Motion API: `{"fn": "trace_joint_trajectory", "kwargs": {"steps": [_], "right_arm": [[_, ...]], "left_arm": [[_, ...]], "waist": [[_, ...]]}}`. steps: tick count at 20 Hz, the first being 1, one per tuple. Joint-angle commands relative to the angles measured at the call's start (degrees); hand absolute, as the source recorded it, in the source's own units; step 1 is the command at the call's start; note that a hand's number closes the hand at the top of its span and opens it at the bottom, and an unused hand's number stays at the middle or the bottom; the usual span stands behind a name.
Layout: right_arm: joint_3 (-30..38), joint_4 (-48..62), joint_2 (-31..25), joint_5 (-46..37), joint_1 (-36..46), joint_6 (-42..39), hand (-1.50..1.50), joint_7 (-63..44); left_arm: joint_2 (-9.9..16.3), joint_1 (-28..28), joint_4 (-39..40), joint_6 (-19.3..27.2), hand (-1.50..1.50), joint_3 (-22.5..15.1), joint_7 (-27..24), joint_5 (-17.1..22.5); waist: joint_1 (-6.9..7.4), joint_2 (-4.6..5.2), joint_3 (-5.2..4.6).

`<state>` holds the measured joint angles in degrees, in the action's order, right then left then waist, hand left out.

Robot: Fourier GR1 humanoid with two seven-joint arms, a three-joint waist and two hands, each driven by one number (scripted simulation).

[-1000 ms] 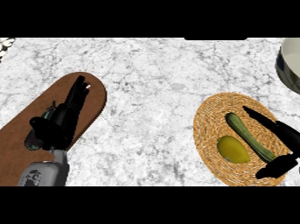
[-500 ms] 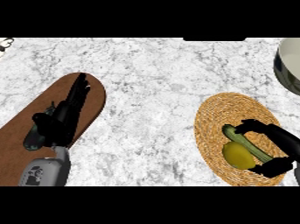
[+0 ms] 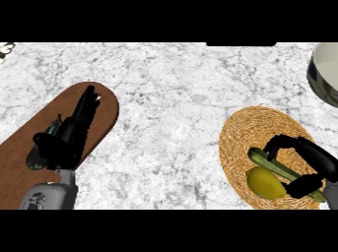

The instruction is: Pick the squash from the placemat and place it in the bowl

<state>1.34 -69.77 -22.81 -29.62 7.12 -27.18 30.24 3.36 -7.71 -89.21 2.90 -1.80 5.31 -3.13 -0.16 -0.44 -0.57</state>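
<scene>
Looking steeply down from the head view: squash (image 3: 273, 166) lying on the round woven placemat (image 3: 255, 128), a long green body running slantwise, with a yellow lemon-like fruit (image 3: 265, 182) touching its lower left side. Right robot hand (image 3: 313, 165) curled over the squash's middle, fingers arched down on the far side and thumb low near the placemat's bottom edge; closing round it, though contact under the fingers hidden. Probably stiff, smooth-skinned and of modest weight, so liable to slip or roll if pinched near a tapering end; best taken across the thick middle, about where the fingers sit. Yellow fruit close enough to be nudged or dragged along on the lift.

Bowl (image 3: 334, 74) up and to the right of the placemat, cut by the frame edge, well apart from the squash; bare marbled surface (image 3: 179, 93) between them, nothing standing in the path. Left robot hand (image 3: 68, 138) far left of the placemat, resting open with fingers straight over a brown oval board (image 3: 11, 172).
</scene>
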Motion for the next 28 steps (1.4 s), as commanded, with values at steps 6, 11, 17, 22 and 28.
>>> {"fn": "trace_joint_trajectory", "kwargs": {"steps": [6, 11, 17, 22, 28], "right_arm": [[11.11, -9.86, 11.35, 9.54, 5.41, 8.24, 1.50, -21.87], [13.17, -26.61, 12.44, 13.67, 5.79, 9.60, 1.50, -27.04], [12.73, -42.65, 10.17, 9.27, 6.38, 12.11, 1.50, -37.32], [13.64, -47.60, 6.05, 7.92, 17.15, 10.39, 1.50, -55.63], [14.55, -40.72, 1.40, 8.41, 28.40, 10.03, 1.50, -63.41]], "left_arm": [[1.96, 0.97, -1.78, -1.72, 0.00, 0.94, 1.21, 0.87], [0.56, 2.33, -0.39, -0.62, 0.00, 0.86, -1.38, 0.50], [0.61, 0.18, -2.41, 0.13, 0.00, 0.34, 2.33, -0.46], [-1.33, 0.25, 1.91, 1.52, 0.00, -1.14, -2.73, -2.76], [0.46, 0.07, -0.56, -1.78, 0.00, 0.32, 1.02, 0.41]], "waist": [[-0.10, 0.16, 0.53], [-0.79, 0.00, 0.49], [-0.48, 0.15, 0.53], [-0.15, 0.31, 0.48], [0.45, 0.38, 0.54]]}}
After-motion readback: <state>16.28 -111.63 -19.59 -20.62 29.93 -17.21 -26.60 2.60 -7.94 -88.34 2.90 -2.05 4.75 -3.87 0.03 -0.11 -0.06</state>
